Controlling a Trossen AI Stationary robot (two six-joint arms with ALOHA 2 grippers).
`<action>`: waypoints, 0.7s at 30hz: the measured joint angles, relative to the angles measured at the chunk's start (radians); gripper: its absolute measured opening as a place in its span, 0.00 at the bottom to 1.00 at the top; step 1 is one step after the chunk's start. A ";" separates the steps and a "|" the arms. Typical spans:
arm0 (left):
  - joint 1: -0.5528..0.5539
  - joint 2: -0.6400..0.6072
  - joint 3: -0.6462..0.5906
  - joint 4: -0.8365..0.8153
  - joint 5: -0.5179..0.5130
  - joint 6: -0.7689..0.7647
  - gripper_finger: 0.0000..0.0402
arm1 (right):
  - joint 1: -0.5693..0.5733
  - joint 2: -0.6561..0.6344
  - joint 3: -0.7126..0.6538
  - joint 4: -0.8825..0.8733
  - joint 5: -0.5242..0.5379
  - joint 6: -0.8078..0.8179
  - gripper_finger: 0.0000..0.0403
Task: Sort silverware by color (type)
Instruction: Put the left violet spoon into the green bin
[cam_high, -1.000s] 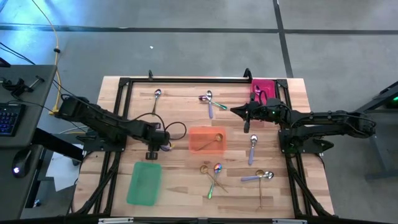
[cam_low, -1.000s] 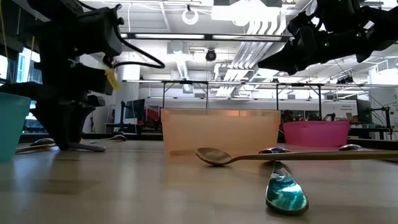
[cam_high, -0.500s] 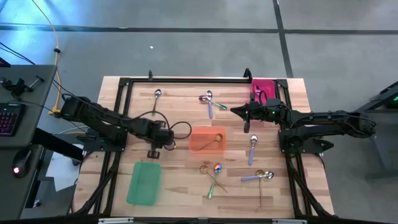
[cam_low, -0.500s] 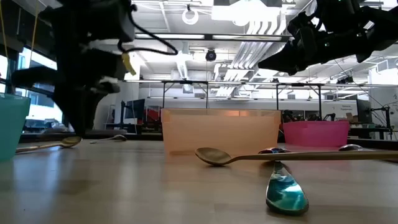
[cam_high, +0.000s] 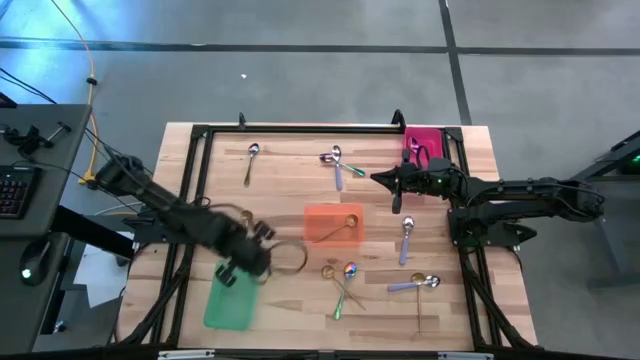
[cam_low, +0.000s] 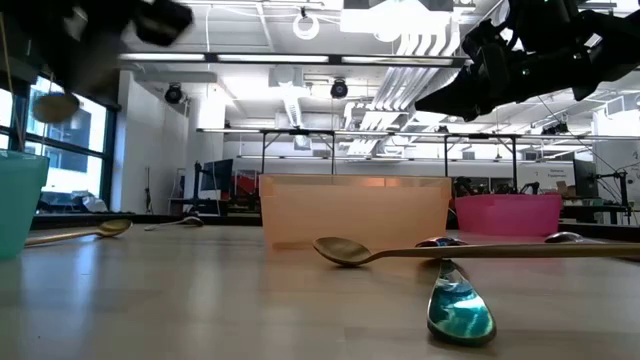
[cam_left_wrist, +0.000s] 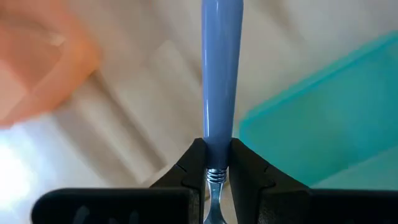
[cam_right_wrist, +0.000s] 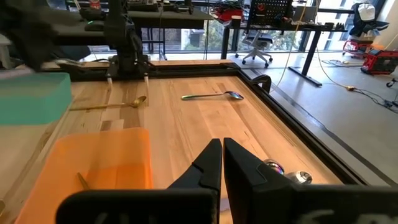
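My left gripper (cam_left_wrist: 217, 163) pinches the blue-handled spoon (cam_left_wrist: 219, 74) tight; I should get right over the green tray (cam_high: 232, 294), then let go gently

Overhead, table-level and two close wrist cameras, all sharing the orange tray (cam_high: 333, 224).

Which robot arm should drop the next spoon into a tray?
The left one, probably. Its left hand already pinches a blue-handled spoon right beside the green tray. The right hand is shut on nothing, up by the pink tray.
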 joint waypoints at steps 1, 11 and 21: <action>-0.037 0.002 0.009 -0.008 0.000 -0.021 0.08 | 0.000 0.000 0.000 -0.003 0.000 -0.001 0.00; -0.307 0.155 0.100 -0.106 -0.078 -0.079 0.08 | 0.000 0.000 0.000 -0.004 -0.005 0.019 0.00; -0.389 0.271 0.122 -0.146 -0.057 0.032 0.08 | 0.038 0.000 0.000 -0.022 0.015 0.059 0.00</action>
